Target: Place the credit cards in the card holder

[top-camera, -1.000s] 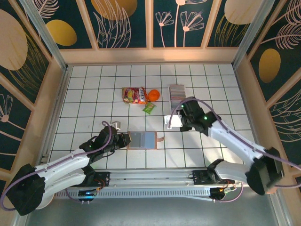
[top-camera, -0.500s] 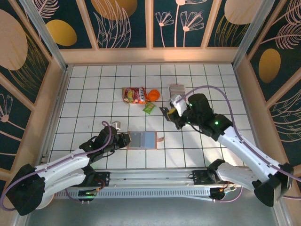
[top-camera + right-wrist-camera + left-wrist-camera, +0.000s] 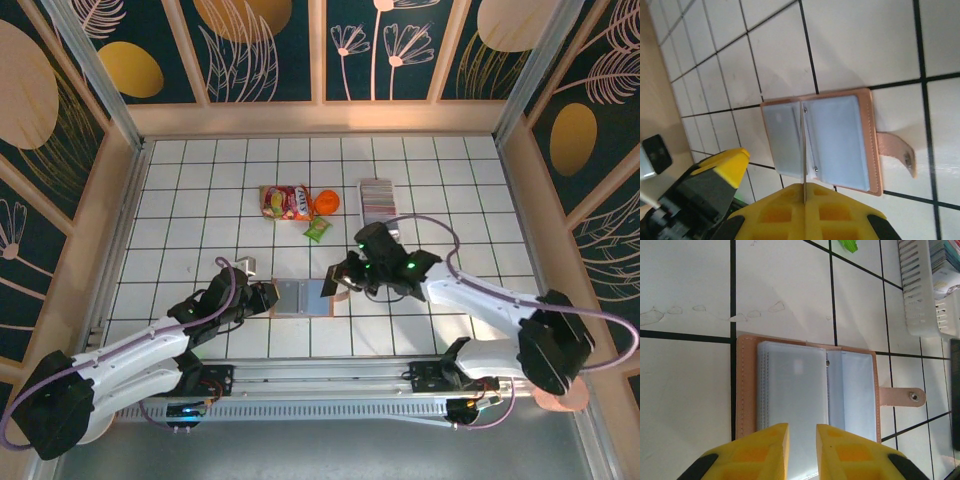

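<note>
The salmon-pink card holder [image 3: 303,297] lies open and flat on the tiles, grey pockets up [image 3: 790,385], its snap tab [image 3: 902,396] pointing right. My left gripper [image 3: 268,297] is at its left edge. The yellow fingertips [image 3: 767,447] stand a narrow gap apart over the near pocket edge, pinching nothing. My right gripper [image 3: 804,186] is shut on one credit card [image 3: 804,145], seen edge-on and upright above the holder's middle spine [image 3: 840,140]. In the top view this gripper [image 3: 335,282] hovers at the holder's right end. The other credit cards [image 3: 377,197] stand as a striped row at the back.
A white slotted tray [image 3: 925,295] holds the row of cards. A colourful snack packet [image 3: 285,202], an orange item [image 3: 327,201] and a small green packet [image 3: 317,230] lie behind the holder. Wooden walls ring the tiled table.
My right arm has swung from the card row down and left to the holder, carrying one card. The left arm has stayed put, its jaws parted a touch more.
</note>
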Controlling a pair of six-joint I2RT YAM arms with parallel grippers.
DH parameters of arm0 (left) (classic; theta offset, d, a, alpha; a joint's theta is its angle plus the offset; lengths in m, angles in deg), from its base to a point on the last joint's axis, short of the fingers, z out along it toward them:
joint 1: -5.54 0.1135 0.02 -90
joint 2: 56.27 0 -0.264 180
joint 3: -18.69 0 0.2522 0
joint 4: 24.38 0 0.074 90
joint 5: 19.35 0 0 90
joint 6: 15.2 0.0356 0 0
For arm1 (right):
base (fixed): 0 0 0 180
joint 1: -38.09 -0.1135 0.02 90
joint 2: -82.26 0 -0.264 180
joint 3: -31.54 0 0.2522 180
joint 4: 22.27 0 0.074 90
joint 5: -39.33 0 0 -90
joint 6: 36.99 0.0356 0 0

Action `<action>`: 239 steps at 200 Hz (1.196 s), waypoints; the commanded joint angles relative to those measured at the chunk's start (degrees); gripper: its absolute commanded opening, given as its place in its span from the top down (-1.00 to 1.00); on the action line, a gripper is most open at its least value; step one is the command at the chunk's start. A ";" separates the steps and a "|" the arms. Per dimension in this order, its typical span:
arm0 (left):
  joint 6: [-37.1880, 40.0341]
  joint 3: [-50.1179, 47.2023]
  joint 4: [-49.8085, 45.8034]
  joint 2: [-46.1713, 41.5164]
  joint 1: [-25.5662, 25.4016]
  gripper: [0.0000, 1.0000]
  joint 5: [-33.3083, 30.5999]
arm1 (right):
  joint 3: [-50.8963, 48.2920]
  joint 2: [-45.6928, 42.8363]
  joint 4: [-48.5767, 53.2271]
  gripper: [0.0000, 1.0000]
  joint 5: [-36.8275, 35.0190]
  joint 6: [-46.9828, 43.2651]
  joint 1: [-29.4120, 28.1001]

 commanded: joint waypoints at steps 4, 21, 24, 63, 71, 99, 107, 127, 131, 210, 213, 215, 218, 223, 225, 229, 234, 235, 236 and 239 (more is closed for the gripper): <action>-0.56 -1.02 0.66 0.58 -0.08 0.57 -0.49 | -0.35 5.14 -6.62 1.00 -1.22 3.01 -2.64; -0.46 -1.20 0.76 1.20 -0.03 0.57 -0.12 | -0.14 7.96 -10.18 1.00 -0.13 -0.66 -3.78; -0.41 -1.24 0.81 1.31 -0.05 0.57 -0.06 | -0.05 8.34 -10.66 1.00 0.07 -1.55 -3.91; 0.03 -1.32 1.24 3.04 -0.09 0.60 1.17 | -1.08 10.77 -16.05 1.00 1.09 -7.17 -5.32; 0.05 -1.42 1.38 3.39 -0.05 0.61 1.17 | -1.52 11.31 -17.23 1.00 1.70 -7.24 -5.28; 0.34 -1.51 1.46 4.72 -0.09 0.65 1.17 | -2.20 13.80 -20.40 1.00 3.54 -7.24 -5.33; 0.37 -1.60 1.56 4.97 -0.06 0.66 1.09 | -2.17 14.50 -20.64 1.00 3.80 -7.29 -5.32; 0.53 -1.54 1.56 5.60 -0.10 0.66 1.17 | -1.98 15.79 -20.65 1.00 3.66 -7.79 -5.33; 0.64 -1.47 1.56 5.71 -0.01 0.66 1.19 | -2.11 15.90 -20.84 1.00 3.78 -7.74 -5.32; 0.90 -1.86 2.52 8.10 -0.01 0.70 1.88 | -3.52 18.35 -24.22 1.00 4.86 -7.37 -5.36; 0.92 -1.87 2.57 8.11 -0.02 0.70 1.92 | -3.66 18.40 -24.28 1.00 4.80 -7.41 -5.39; 0.98 -1.87 2.60 8.11 -0.02 0.70 1.98 | -3.62 18.45 -24.36 1.00 4.82 -7.35 -5.40; 1.00 -1.93 2.61 8.11 -0.02 0.70 1.93 | -3.67 18.53 -24.47 1.00 4.85 -7.33 -5.34; 1.00 -1.95 2.55 8.11 -0.07 0.70 1.88 | -3.78 18.59 -24.81 1.00 4.90 -7.18 -5.40; 1.00 -2.00 2.60 8.11 -0.09 0.70 1.88 | -3.87 18.58 -25.02 1.00 4.93 -7.07 -5.30; 1.00 -2.04 2.61 8.11 -0.05 0.71 1.88 | -3.95 18.72 -25.47 1.00 5.15 -6.94 -5.40; 1.00 -2.06 2.56 8.19 -0.05 0.71 1.79 | -4.03 18.69 -25.68 1.00 5.28 -6.80 -5.36; 1.00 -2.10 2.54 8.19 -0.08 0.72 1.79 | -4.04 18.75 -25.71 1.00 5.29 -6.80 -5.38; 1.00 -2.11 2.58 8.19 -0.04 0.72 1.83 | -4.04 18.78 -25.76 1.00 5.29 -6.80 -5.44; 0.96 -2.08 2.53 8.19 -0.02 0.72 1.82 | -4.04 18.75 -25.86 1.00 5.36 -6.72 -5.34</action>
